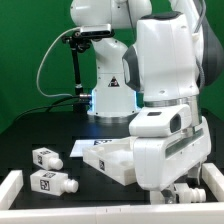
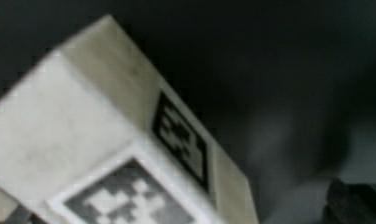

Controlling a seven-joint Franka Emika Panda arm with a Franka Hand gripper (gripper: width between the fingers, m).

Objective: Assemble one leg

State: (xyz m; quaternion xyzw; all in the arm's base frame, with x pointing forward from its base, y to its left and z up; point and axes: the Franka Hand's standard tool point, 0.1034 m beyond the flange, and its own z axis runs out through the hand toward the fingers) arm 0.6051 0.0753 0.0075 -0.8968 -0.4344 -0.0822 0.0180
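A white leg (image 2: 123,130) with black-and-white tags on two faces fills the wrist view, tilted, blurred and very near the camera. It reaches down between the jaws, and my gripper (image 1: 184,190) is shut on it. In the exterior view the gripper hangs low at the front of the exterior view's right, largely hidden behind the arm's white hand. Two more legs lie at the exterior view's left, one (image 1: 46,157) behind the other (image 1: 52,184). The large white square panel (image 1: 116,158) with raised rims lies in the middle.
The arm's bulky white body (image 1: 165,70) blocks much of the exterior view's right. A white rim (image 1: 12,186) borders the table's front left. The marker board (image 1: 88,146) lies behind the panel. A camera stand (image 1: 78,60) and cables rise at the back.
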